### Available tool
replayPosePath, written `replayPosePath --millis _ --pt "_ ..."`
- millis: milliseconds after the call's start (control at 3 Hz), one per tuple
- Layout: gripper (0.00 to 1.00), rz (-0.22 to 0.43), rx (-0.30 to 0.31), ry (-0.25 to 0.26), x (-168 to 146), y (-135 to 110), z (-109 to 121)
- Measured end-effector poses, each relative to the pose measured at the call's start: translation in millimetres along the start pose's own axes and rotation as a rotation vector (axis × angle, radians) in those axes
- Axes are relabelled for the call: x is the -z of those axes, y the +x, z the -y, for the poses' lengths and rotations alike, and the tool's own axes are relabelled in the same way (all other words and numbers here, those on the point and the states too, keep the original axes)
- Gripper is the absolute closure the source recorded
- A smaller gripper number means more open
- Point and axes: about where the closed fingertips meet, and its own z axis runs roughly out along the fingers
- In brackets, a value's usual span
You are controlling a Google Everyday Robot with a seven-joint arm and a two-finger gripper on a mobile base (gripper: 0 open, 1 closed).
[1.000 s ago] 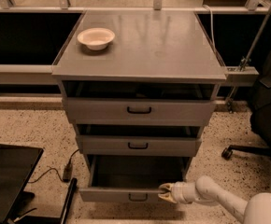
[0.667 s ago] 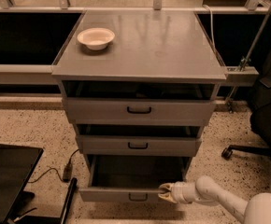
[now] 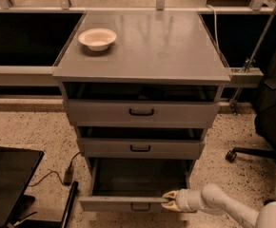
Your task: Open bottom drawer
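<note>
The bottom drawer (image 3: 123,204) is the lowest of three grey drawers in the cabinet. It stands pulled out, with its dark inside showing and its small black loop handle (image 3: 140,207) on the flat front. My gripper (image 3: 169,200) is at the right end of the drawer's front edge, its cream fingers (image 3: 170,194) closed over the top lip of the drawer front. The white arm reaches in from the lower right corner.
A cream bowl (image 3: 97,38) sits on the cabinet top (image 3: 152,46). The middle drawer (image 3: 140,148) and top drawer (image 3: 141,112) are partly open. A black flat object (image 3: 7,182) and a cable (image 3: 66,172) lie on the floor at left. A black office chair (image 3: 271,122) stands at right.
</note>
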Motion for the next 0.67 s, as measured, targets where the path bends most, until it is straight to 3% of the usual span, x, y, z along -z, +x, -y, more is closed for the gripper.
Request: replayPosePath --millis 333,667 --pt "1.0 0.006 -0.008 0.004 5.7 8.5 -22.4" --pt "1.0 0.006 -0.008 0.004 8.2 5.5 -22.4"
